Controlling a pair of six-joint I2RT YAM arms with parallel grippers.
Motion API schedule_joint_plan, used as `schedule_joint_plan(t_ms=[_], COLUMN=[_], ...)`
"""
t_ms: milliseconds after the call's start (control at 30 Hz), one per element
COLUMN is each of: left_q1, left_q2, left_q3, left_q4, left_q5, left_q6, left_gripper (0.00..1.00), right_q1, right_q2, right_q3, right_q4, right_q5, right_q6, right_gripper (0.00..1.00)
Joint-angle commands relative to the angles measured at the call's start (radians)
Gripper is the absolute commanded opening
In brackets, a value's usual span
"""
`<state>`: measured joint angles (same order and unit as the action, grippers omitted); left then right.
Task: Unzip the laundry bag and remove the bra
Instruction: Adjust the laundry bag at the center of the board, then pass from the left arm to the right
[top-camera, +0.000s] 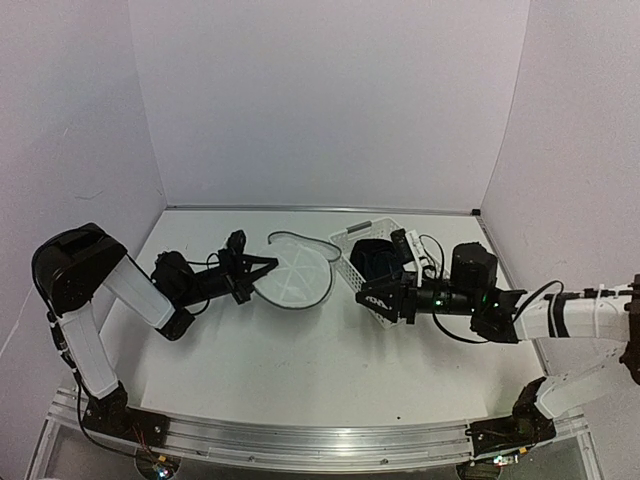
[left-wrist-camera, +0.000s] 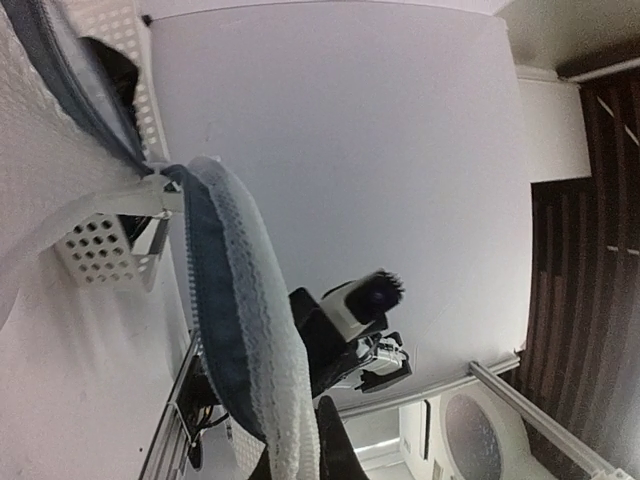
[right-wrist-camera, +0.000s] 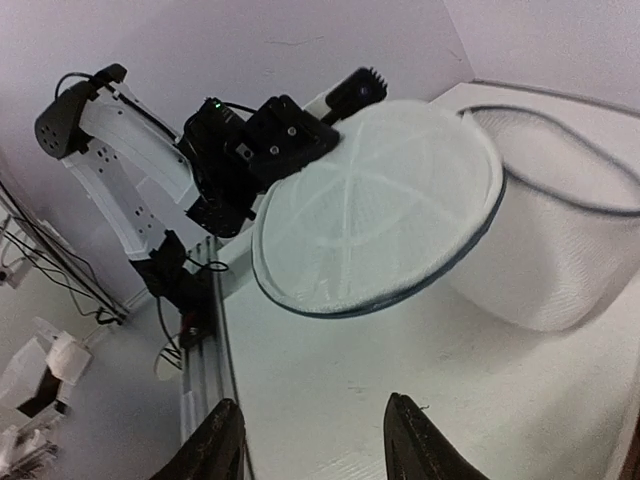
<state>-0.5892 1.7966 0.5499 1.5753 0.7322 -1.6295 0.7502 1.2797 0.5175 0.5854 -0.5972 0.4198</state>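
The white mesh laundry bag (top-camera: 300, 245) lies at the table's middle with its mouth open. Its round spoke-seamed lid (top-camera: 293, 281) is lifted and tilted. My left gripper (top-camera: 260, 272) is shut on the lid's dark rim; in the left wrist view the rim (left-wrist-camera: 230, 330) runs down between the fingertips (left-wrist-camera: 335, 450). The black bra (top-camera: 374, 258) lies in the white slotted basket (top-camera: 350, 272), right of the bag. My right gripper (top-camera: 372, 297) is open and empty at the basket's near corner. In the right wrist view it (right-wrist-camera: 315, 450) hovers over bare table, facing the lid (right-wrist-camera: 370, 200) and bag body (right-wrist-camera: 560, 260).
The basket's perforated wall (left-wrist-camera: 100, 250) shows in the left wrist view, just beyond the bag. White walls close in the table at the back and both sides. An aluminium rail (top-camera: 300, 440) runs along the near edge.
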Motion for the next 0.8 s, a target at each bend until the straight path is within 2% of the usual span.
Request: schedule_joint_plan(t_ms=[0, 133, 333, 767], left_q1=[0.002, -0.023, -0.053, -0.060], left_q2=[0.009, 0.017, 0.002, -0.044], left_q3=[-0.094, -0.160, -0.229, -0.327], left_q4=[0.071, 0.072, 0.074, 0.074], left_q5=[0.020, 0.041, 0.040, -0.018], left_q6=[-0.057, -0.095, -0.154, -0.271], left_gripper=[0.00, 0.00, 0.00, 0.00], right_q1=[0.058, 0.133, 0.237, 0.485], right_q2=[-0.121, -0.164, -0.119, 0.079], right_q3=[-0.036, -0.084, -0.089, -0.001], right_q4=[-0.123, -0.085, -0.023, 0.097], right_q5=[0.212, 0.302, 0.404, 0.653], right_q6=[-0.353, -0.586, -0.834, -1.226], right_gripper=[0.50, 0.57, 0.59, 0.64])
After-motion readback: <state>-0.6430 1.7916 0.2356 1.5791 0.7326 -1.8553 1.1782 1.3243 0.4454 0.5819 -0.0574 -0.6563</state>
